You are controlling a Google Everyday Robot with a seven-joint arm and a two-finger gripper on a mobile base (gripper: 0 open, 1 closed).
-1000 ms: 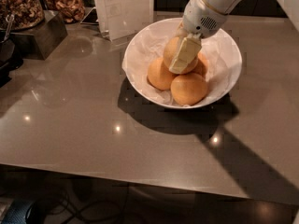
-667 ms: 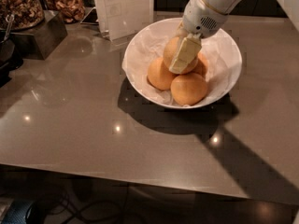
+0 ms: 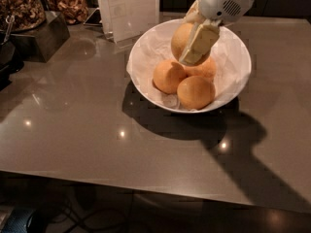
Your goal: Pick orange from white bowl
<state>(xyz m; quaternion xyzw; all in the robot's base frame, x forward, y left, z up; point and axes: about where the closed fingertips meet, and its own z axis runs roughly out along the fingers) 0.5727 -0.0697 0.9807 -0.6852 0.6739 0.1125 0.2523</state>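
Far left: clear jars of nuts [image 3: 24, 13] at the bench [image 3: 73, 130] edge, then an upright white card [image 3: 129, 8]. Neither is involved.

Centre: white bowl [image 3: 132, 74], paper-lined, standing on the bench. Three brighter fruits [image 3: 168, 75] sit low in it, touching one another.

Above them: the orange [image 3: 181, 39], duller yellowish-tan and round. It looks raised over the other fruit, within the bowl's outline near the back rim. Its right half is hidden by a pale finger.

Right of that: gripper [image 3: 190, 47], reaching down from the upper right, jaws clamped on the orange. One finger crosses its front; the other is out of sight behind.

Step, as judged: grasp made, lift under way. The next move calls for a straight upward pull clear of the rim, keeping the grip firm, since round dimpled skin may roll between the fingers.
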